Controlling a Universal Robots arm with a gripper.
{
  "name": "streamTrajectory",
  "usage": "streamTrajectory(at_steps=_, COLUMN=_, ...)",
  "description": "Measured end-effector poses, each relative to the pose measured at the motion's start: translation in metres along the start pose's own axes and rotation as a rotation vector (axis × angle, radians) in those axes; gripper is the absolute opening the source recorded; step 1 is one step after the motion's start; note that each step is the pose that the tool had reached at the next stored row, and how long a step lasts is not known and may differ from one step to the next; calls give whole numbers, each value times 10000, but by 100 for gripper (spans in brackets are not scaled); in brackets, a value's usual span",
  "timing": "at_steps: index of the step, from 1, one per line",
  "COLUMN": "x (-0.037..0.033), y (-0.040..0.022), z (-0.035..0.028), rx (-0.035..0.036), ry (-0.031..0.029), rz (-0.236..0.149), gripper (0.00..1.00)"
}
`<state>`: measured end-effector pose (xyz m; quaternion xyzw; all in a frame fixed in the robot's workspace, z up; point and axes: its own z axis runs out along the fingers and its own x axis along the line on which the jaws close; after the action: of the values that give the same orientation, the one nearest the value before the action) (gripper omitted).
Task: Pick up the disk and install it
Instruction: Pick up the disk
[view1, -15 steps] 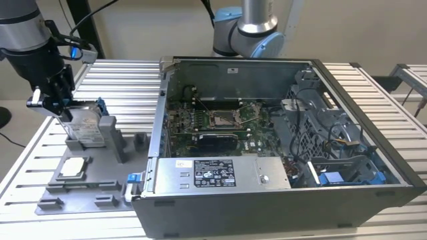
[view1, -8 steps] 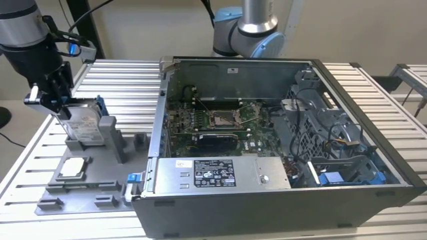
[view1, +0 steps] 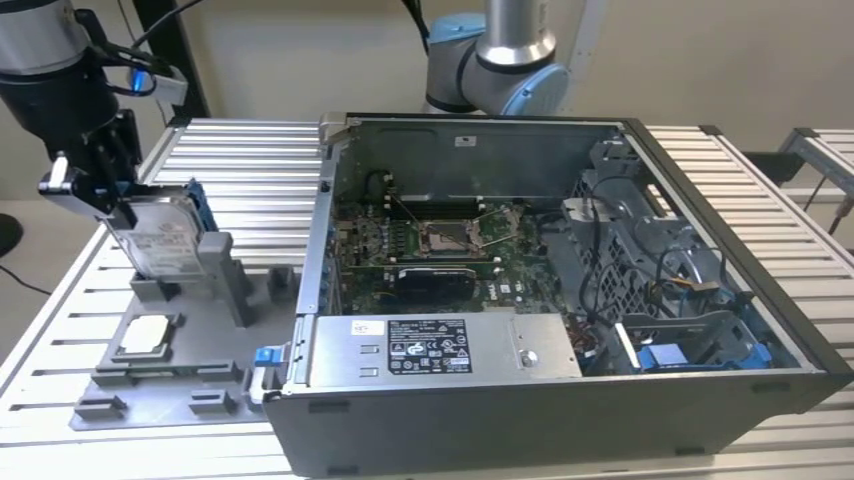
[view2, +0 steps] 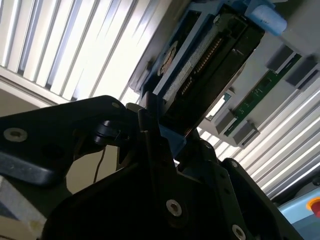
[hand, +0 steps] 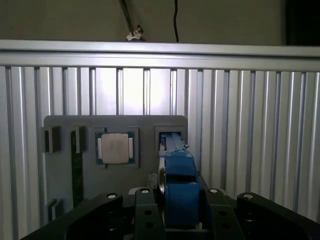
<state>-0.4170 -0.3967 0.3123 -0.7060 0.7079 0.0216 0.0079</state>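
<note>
The disk (view1: 163, 240), silver-grey with a white label and a blue frame, stands on edge in a slot of the grey fixture plate (view1: 200, 350) at the exterior view's left. My gripper (view1: 127, 200) reaches down from above and is shut on the disk's upper edge. In the first wrist view the disk's blue frame (hand: 177, 170) sits between the black fingers of the gripper (hand: 179, 212). In the second wrist view the disk (view2: 200, 55) runs away from the gripper (view2: 160, 130), connector side showing. Whether its lower edge still rests in the slot I cannot tell.
The open computer case (view1: 534, 300) lies to the exterior view's right of the fixture, with a power supply (view1: 427, 345) at its front and a blue-trimmed drive bay (view1: 667, 355). A square processor chip (view1: 144, 335) (hand: 115, 148) rests on the fixture. The table is slatted aluminium.
</note>
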Motion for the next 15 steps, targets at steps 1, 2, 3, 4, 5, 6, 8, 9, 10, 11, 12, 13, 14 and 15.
streamTrajectory(at_steps=1, x=-2, y=1, z=-33, rx=1, ry=0, rz=1, gripper=0)
streamTrajectory(at_steps=2, x=-3, y=1, z=-68, rx=1, ry=-1, rz=0, gripper=0)
streamTrajectory(at_steps=3, x=-4, y=2, z=-106, rx=0, ry=0, rz=0, gripper=0)
streamTrajectory(at_steps=4, x=-7, y=3, z=-150, rx=1, ry=0, rz=1, gripper=0)
streamTrajectory(at_steps=5, x=-8, y=4, z=-196, rx=1, ry=-1, rz=1, gripper=0)
streamTrajectory(at_steps=6, x=-10, y=5, z=-240, rx=-2, ry=1, rz=1, gripper=0)
streamTrajectory(at_steps=8, x=-14, y=7, z=-334, rx=-4, ry=0, rz=2, gripper=0)
streamTrajectory(at_steps=9, x=-16, y=8, z=-379, rx=-6, ry=0, rz=2, gripper=0)
streamTrajectory(at_steps=10, x=-17, y=8, z=-424, rx=-6, ry=0, rz=0, gripper=0)
streamTrajectory(at_steps=11, x=-19, y=9, z=-469, rx=-7, ry=0, rz=0, gripper=0)
streamTrajectory(at_steps=12, x=-21, y=10, z=-514, rx=-7, ry=0, rz=0, gripper=0)
streamTrajectory(at_steps=13, x=-23, y=11, z=-559, rx=-8, ry=0, rz=0, gripper=0)
streamTrajectory(at_steps=14, x=-25, y=12, z=-605, rx=-8, ry=0, rz=1, gripper=0)
streamTrajectory(at_steps=15, x=-27, y=13, z=-650, rx=-9, ry=0, rz=1, gripper=0)
